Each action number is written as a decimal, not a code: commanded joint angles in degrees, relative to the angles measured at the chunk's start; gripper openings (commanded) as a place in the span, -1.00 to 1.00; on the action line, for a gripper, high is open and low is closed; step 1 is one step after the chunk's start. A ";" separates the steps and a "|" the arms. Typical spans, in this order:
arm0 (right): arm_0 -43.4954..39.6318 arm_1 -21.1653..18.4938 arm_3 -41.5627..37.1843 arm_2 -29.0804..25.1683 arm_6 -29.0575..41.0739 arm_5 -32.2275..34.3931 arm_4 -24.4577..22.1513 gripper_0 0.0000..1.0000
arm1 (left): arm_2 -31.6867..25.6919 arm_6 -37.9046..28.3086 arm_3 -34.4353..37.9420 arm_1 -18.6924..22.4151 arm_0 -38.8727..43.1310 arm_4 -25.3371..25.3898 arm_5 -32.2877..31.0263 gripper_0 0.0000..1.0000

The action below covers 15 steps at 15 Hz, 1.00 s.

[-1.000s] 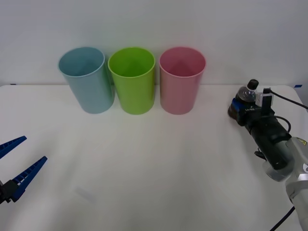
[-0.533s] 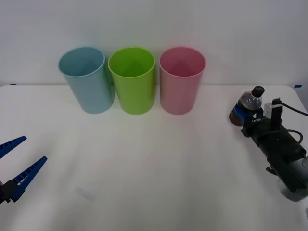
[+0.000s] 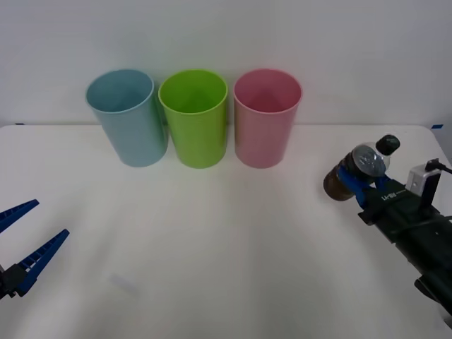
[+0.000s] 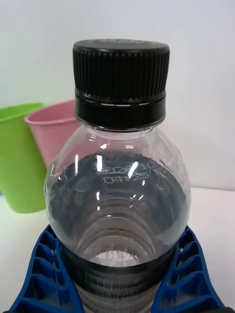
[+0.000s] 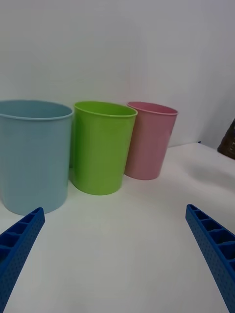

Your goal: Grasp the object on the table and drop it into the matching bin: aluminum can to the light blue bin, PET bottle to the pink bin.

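Observation:
The PET bottle [image 3: 364,161], small and clear with dark brown liquid and a black cap, is tilted with its cap toward the right, at the right side of the white table [image 3: 226,233]. My right gripper [image 3: 351,178] is shut on the bottle's body, and it looks lifted off the tabletop. The right wrist view has the bottle [image 4: 117,195] close up between the blue fingers [image 4: 41,279]. The pink bin [image 3: 267,116] stands at the back, left of the bottle, and the light blue bin [image 3: 127,116] is further left. My left gripper [image 3: 25,244] waits open at the near left edge.
A lime green bin [image 3: 194,116] stands between the light blue and pink bins, all three touching in a row along the back wall. In the left wrist view the light blue bin [image 5: 32,151] is nearest, then the green bin [image 5: 100,146] and pink bin [image 5: 149,139].
My right gripper has drawn back toward the near side with the bottle, which now sits higher and leans more, cap to the right. The left arm has not moved.

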<state>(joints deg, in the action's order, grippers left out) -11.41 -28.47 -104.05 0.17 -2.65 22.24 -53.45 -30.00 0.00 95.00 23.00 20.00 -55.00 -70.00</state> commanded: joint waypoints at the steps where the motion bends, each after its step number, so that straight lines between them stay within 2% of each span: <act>1: -1.25 -1.94 -5.72 0.01 4.76 0.70 0.01 -1.00 | 0.00 0.00 0.00 0.00 0.00 0.00 0.00 1.00; 4: -1.16 -4.66 -10.29 -0.43 9.42 1.23 0.01 -1.00 | 0.00 0.00 0.00 0.00 0.00 0.00 0.00 1.00; 7: 1.04 -8.00 -12.40 -1.31 10.56 1.23 0.01 -1.00 | 0.00 0.00 0.00 0.00 0.00 0.00 0.00 1.00; 12: 9.04 -13.01 -11.61 -1.31 18.12 0.52 0.01 -1.00 | 0.00 0.00 0.00 0.00 0.00 0.00 0.00 1.00; 15: 15.37 -14.50 -7.74 0.01 20.05 0.61 0.01 -1.00 | 0.00 0.00 0.00 0.00 0.00 0.00 0.00 1.00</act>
<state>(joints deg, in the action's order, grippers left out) 2.32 -42.81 -113.02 -0.40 17.21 22.80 -53.43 -30.00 0.00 95.00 23.00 20.00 -55.00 -70.00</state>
